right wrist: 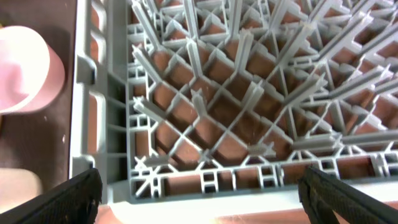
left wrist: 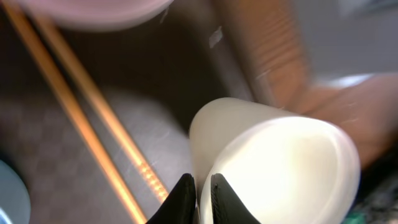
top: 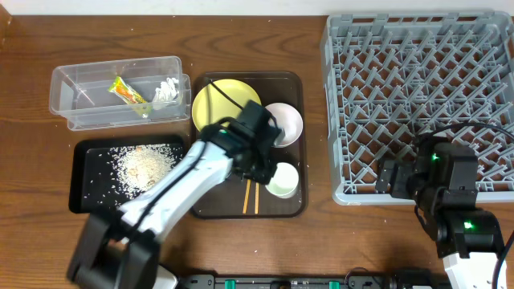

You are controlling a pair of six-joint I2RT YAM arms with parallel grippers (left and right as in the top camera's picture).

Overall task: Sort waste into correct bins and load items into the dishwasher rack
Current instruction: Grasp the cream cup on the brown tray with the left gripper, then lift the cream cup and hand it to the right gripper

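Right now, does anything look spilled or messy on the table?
Yes: rice lies loose in the black tray, heaped in the middle with stray grains spread toward its edges. It looks spilled, though the grains seem to stay inside the tray.

End effector [left wrist: 200, 191] pinches cup [left wrist: 280, 162] rim beside chopsticks [left wrist: 93, 96].

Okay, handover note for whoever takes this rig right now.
Left gripper shut on the cup at its rim, over the serving tray. Right gripper open, empty, at the rack, near-left corner.
Wrapper and paper bits are in the clear box, rice in the black tray: waste looks done.
Rack holds nothing yet.
Left: cup, yellow plate, white-pink bowl, chopsticks, all at the serving tray. Blue bowl: only an edge shows.
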